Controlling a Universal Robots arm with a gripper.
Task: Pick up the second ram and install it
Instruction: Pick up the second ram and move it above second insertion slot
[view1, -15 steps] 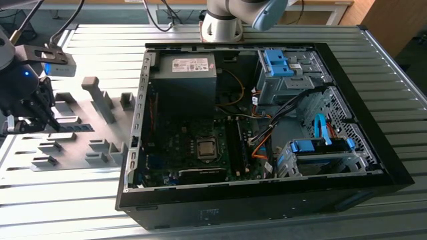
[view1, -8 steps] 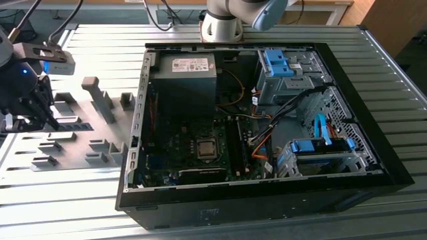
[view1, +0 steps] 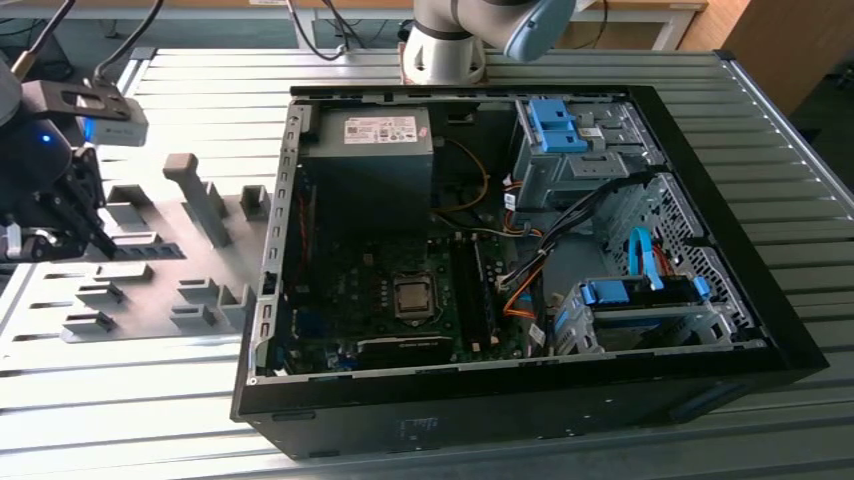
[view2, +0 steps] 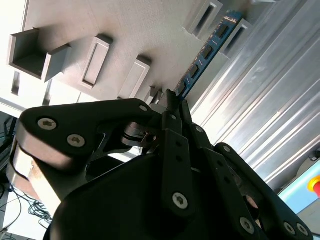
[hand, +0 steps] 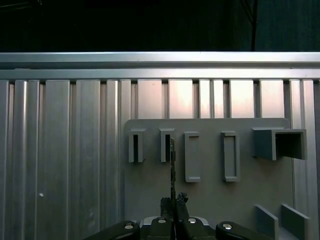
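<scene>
we see the black metal gripper (view2: 172, 100) clamped on the near end of the second ram (view2: 205, 52), a long, thin blue-green memory stick with black chips. its long axis runs straight out ahead of the gripper, above the grey plastic tray (view2: 125, 30) on the ribbed aluminium desk (view2: 260, 100).

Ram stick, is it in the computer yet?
Done: the pincer is shut on the ram stick. In hand: the stick is held at the grey tray. Left: it isn't in the computer's black sockets yet.
</scene>
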